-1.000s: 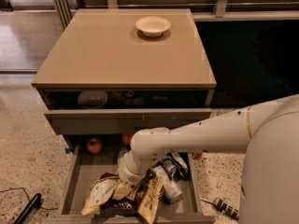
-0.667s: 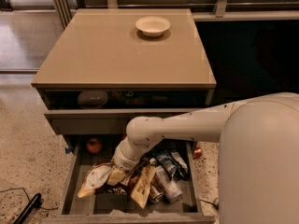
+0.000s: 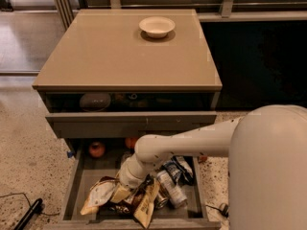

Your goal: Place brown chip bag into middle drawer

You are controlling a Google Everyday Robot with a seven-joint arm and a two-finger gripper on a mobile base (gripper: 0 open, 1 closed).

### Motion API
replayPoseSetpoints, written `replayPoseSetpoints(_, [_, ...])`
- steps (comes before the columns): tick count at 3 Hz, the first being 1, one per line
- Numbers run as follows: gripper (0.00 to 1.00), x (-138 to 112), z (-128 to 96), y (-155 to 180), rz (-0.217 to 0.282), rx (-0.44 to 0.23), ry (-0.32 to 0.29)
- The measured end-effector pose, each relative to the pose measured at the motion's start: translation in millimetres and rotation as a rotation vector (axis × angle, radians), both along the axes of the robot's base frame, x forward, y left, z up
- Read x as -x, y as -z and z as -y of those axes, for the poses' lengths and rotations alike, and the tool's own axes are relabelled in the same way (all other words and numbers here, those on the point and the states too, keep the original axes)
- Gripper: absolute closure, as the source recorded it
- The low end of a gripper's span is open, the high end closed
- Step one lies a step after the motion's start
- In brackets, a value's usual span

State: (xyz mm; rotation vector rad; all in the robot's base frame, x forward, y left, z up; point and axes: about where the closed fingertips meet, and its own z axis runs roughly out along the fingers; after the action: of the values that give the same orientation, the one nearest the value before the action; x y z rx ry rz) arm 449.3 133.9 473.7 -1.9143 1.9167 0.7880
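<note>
Brown crinkly foil of the brown chip bag [image 3: 101, 196] is lying at the bottom centre of the frame inside the middle drawer [image 3: 72, 188], with the gripper [image 3: 124, 186] sitting right over it, clamped or loose I cannot tell, so you are best releasing it low and rising straight up.

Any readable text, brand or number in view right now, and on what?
None readable.
Brown chip bag: label print too blurred to read.
Snack packets and can in the middle drawer: print too blurred.
The hand is low in that drawer, at the bag.
</note>
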Motion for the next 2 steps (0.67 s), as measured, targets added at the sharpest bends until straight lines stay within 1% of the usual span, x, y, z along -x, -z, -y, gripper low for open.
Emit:
replayPoseSetpoints(1, [1.00, -14.4, -2.0, 43.2, -0.045, 0.017, 0.013])
replayPoseSetpoints(2, [0.99, -14.4, -2.0, 43.2, -0.045, 0.017, 0.013])
